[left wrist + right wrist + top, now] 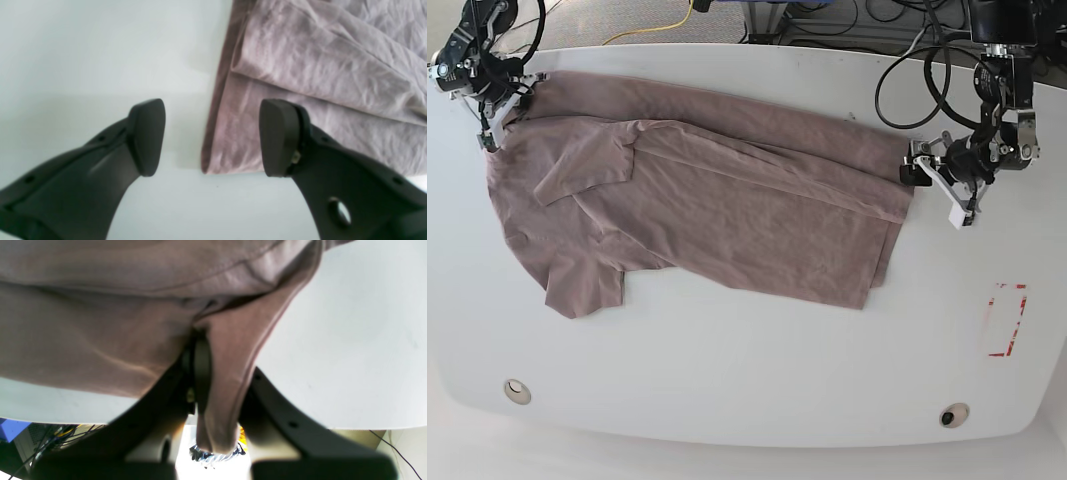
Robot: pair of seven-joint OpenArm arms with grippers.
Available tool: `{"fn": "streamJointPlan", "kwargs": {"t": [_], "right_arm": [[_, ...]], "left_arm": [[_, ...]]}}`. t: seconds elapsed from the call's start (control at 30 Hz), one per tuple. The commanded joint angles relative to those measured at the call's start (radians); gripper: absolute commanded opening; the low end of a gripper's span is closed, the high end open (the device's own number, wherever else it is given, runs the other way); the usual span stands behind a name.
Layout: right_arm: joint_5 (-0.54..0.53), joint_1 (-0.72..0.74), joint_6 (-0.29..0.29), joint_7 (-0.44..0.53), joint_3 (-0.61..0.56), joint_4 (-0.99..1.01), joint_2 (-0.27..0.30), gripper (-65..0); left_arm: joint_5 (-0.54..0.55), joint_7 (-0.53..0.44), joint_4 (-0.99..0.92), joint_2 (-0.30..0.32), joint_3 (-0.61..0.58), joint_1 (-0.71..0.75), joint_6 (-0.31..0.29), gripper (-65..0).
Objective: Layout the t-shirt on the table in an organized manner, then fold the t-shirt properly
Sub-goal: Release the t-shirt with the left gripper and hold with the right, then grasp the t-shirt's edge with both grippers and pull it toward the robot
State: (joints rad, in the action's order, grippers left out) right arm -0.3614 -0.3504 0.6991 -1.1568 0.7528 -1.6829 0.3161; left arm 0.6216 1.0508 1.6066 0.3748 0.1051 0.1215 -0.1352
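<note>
One t-shirt [717,205] lies spread across the far half of the white surface [747,370], roughly flat but creased, with one layer folded over along its far edge and a sleeve lying toward the near left. It is the only cloth here.

Two arms work at it, one at each end. The right end effector [499,112], at the far left corner as seen from the base view, is clamped on a bunched fold of the t-shirt [220,380]; its wrist view shows the fabric pinched between the two fingers [200,373] and hanging down past them. The left end effector [211,136] sits at the opposite end, spread wide with nothing between its two pads [146,136]; one pad is over bare surface [83,60], the other over the folded edge of the t-shirt [317,83].

On the surface I count two small round holes [517,390] near the front edge, and one red dashed rectangle [1007,320] on the right.
</note>
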Motion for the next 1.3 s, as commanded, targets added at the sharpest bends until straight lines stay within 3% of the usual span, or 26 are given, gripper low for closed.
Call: {"fn": "streamJointPlan", "kwargs": {"t": [0.0, 0.43, 0.6, 0.77, 0.93, 1.27], "right_arm": [[0.000, 0.007, -0.001, 0.010, 0.007, -0.016, 0.021, -65.0], [-0.006, 0.007, -0.001, 0.010, 0.009, -0.016, 0.021, -65.0], [-0.006, 0.007, -0.001, 0.010, 0.010, -0.016, 0.021, -65.0], [-0.006, 0.007, -0.001, 0.010, 0.012, -0.016, 0.021, -65.0], [-0.006, 0.007, -0.001, 0.010, 0.012, -0.016, 0.021, -65.0], [-0.006, 0.007, -0.001, 0.010, 0.012, -0.018, 0.021, -65.0]], "left_arm": [[0.011, -0.004, -0.007, 0.010, -0.020, -0.001, -0.007, -23.1], [0.022, -0.002, -0.013, -0.023, -0.092, 0.042, -0.008, -23.9], [0.067, -0.002, 0.024, -0.021, -0.092, 0.083, -0.008, -33.6], [0.080, -0.002, 0.022, -0.020, -0.092, 0.096, -0.008, -51.5], [0.077, -0.002, 0.022, -0.020, -0.091, 0.096, -0.008, -64.3], [0.082, -0.004, 0.030, -0.023, 0.038, 0.122, -0.008, -65.0]]}}
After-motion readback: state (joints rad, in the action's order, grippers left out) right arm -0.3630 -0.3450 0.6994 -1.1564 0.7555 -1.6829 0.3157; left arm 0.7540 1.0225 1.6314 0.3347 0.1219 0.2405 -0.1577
